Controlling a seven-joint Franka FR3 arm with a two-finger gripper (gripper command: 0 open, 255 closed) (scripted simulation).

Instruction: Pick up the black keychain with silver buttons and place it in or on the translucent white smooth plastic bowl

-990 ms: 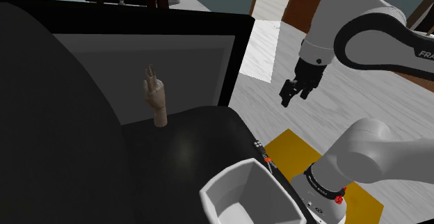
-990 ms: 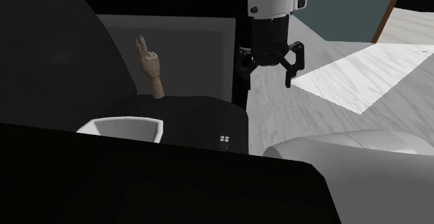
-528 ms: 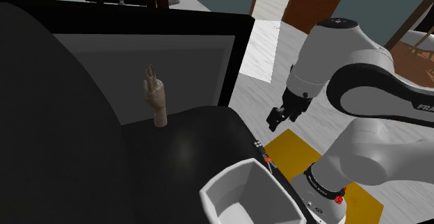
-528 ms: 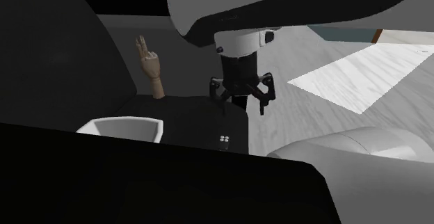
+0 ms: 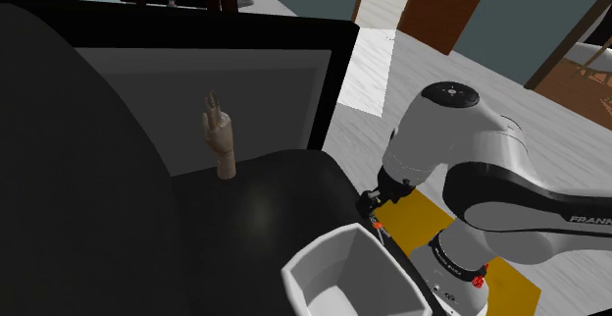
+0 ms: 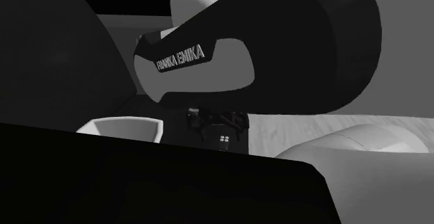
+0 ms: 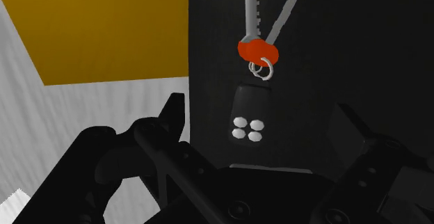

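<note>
The keychain (image 7: 247, 113) is a black fob with several silver buttons, ringed to two silver keys with a red head (image 7: 258, 50). It lies on the black tabletop near its edge. My gripper (image 7: 259, 111) hangs just above it, open, with one black finger (image 7: 174, 115) on each side of the fob and neither touching it. In the shoulder view the gripper (image 5: 371, 202) sits low at the table's edge over the keychain (image 5: 378, 227). The white bowl (image 5: 345, 273) stands close by, toward that view's bottom. In the second exterior view the fob's buttons (image 6: 223, 139) show right of the bowl (image 6: 124, 126).
A wooden mannequin hand (image 5: 221, 137) stands upright at the back of the black table (image 5: 255, 211). A dark framed panel (image 5: 226, 74) rises behind it. A yellow mat (image 5: 417, 214) lies on the floor beside the table edge, by my stand.
The arm has swung down and toward the table: the gripper has dropped from well above the floor to just over the keychain. Its fingers have stayed apart.
</note>
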